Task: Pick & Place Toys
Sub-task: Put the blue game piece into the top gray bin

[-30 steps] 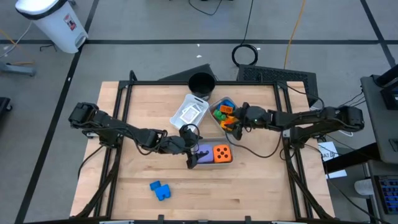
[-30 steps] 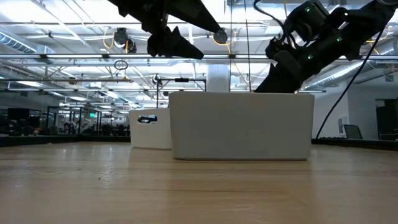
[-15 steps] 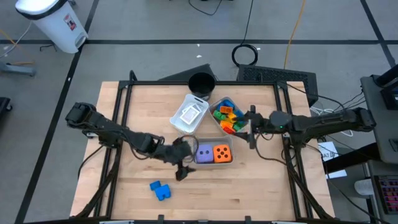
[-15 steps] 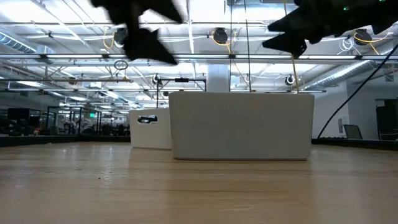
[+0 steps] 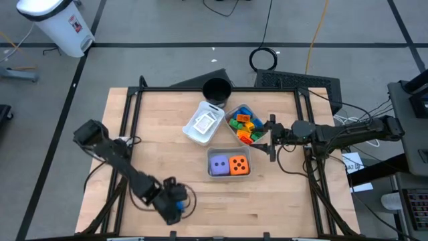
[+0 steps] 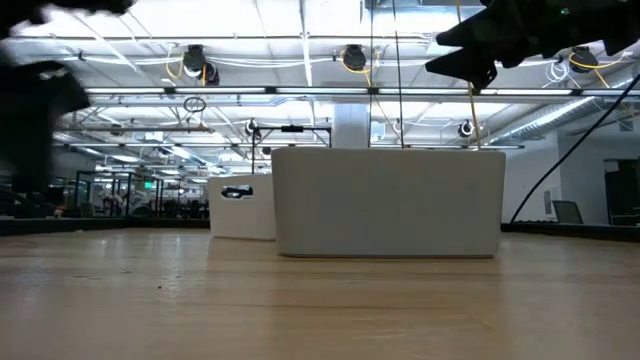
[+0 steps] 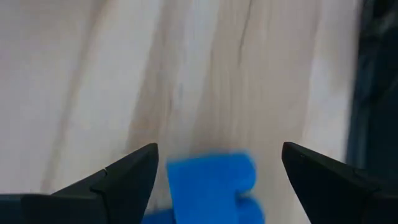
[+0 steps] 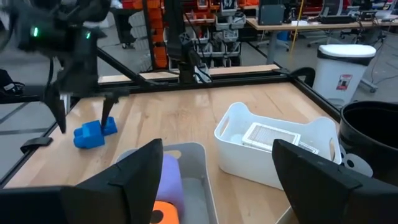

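Swung away from the grey tray (image 5: 227, 173) holding the purple die (image 5: 219, 164) and orange die (image 5: 239, 165), and now poised at the near-left part of the table (image 5: 281, 201), directly over the blue block (image 7: 211, 186): left gripper (image 5: 172, 204), jaws spread wide with the block lying between and just ahead of them, nothing pinched yet. Likely means the dice are dealt with and the last loose toy is next in line. Pulled back from the tray of mixed blocks (image 5: 242, 125) half a second earlier and unchanged since: right gripper (image 5: 271, 137), hovering just right of that tray, jaws spread and empty. Still sitting left of the mixed-block tray, the white tray (image 5: 204, 123) with flat white tiles, and the black round cup (image 5: 216, 89) behind it. Block close to the near table edge and the black frame rail, so little margin on that side for the descent. Plenty of bare wood between the block and the grey tray for a carry toward the trays, with the right arm well apart.
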Robot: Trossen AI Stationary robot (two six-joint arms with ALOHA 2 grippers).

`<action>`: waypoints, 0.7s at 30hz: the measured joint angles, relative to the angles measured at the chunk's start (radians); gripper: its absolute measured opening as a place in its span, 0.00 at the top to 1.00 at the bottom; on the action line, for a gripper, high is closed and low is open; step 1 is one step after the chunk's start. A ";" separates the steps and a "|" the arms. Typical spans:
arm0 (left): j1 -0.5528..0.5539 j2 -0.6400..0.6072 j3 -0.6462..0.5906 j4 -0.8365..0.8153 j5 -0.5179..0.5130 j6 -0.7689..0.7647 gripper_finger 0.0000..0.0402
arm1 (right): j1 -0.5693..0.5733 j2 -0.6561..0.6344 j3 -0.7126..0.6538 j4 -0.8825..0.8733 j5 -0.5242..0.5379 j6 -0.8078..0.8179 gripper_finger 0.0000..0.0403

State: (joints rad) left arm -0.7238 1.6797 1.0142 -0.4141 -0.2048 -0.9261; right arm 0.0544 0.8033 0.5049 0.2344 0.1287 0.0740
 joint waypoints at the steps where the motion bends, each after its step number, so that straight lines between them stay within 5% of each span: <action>1: -0.017 0.022 0.000 -0.007 0.009 -0.006 0.14 | 0.000 0.001 0.000 0.001 0.000 0.000 0.32; 9: -0.044 0.144 0.006 -0.054 0.131 -0.092 0.22 | 0.000 0.015 0.000 0.009 0.001 0.000 0.32; 21: 0.063 0.099 0.000 -0.017 0.044 -0.026 0.42 | 0.000 0.067 0.000 0.050 0.000 0.017 0.32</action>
State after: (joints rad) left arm -0.6611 1.7790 1.0138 -0.4313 -0.1605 -0.9517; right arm 0.0544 0.8698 0.5045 0.2846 0.1291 0.0915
